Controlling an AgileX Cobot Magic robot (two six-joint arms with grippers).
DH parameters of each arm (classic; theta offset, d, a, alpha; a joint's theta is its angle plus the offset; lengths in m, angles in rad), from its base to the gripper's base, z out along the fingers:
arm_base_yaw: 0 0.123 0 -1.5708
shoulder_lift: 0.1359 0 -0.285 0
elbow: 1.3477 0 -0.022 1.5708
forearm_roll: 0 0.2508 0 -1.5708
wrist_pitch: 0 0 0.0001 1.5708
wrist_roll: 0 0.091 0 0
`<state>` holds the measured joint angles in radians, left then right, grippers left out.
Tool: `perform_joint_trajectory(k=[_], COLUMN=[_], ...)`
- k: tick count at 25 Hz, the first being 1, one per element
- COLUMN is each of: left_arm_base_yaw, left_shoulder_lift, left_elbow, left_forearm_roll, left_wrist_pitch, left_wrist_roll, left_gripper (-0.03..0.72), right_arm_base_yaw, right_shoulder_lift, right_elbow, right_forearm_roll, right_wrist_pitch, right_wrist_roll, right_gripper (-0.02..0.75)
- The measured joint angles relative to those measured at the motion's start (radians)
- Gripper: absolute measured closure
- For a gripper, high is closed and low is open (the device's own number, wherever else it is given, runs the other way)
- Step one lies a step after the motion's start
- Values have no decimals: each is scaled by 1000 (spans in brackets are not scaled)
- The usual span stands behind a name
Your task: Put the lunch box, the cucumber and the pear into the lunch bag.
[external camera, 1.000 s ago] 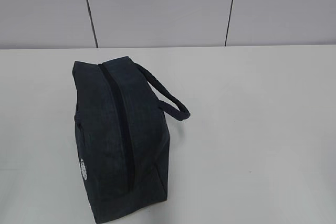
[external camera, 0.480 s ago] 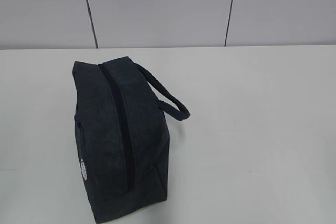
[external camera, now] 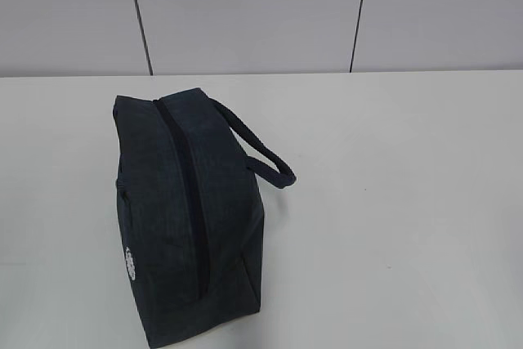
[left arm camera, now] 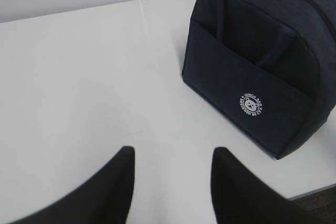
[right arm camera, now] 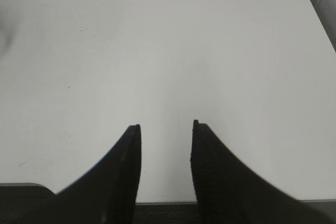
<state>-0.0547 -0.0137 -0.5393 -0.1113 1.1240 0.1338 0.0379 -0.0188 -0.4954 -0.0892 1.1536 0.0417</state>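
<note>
Lunch bag (external camera: 184, 218) upright on white bench (external camera: 392, 202), zipper closed. Left gripper (left arm camera: 173, 153) near bag, parted, empty. Right gripper (right arm camera: 165, 127) away from bag, parted, empty.

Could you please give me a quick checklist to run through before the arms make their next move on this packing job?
1. Lunch bag upright on table: ok.
2. Zipper looks fully closed: ok.
3. Lunch box, cucumber and pear inside the bag: cannot tell, none in view.
4. Left end effector empty, fingers apart: ok.
5. Right end effector empty, fingers apart: ok.
6. Both end effectors clear of the bag: ok.
</note>
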Motion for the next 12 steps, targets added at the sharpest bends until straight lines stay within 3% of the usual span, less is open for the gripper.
perform_joint_trajectory(k=[12], left_arm_base_yaw=[26], left_shoulder_lift=[0], left_elbow=[0], left_forearm_roll=[-1], left_wrist_pitch=[0], left_wrist_roll=[0], left_gripper=[400], right_arm_base_yaw=[-1], right_shoulder_lift=[0], right_elbow=[0], right_forearm_roll=[0], right_wrist_pitch=[0], right_wrist_roll=[0], right_gripper=[473])
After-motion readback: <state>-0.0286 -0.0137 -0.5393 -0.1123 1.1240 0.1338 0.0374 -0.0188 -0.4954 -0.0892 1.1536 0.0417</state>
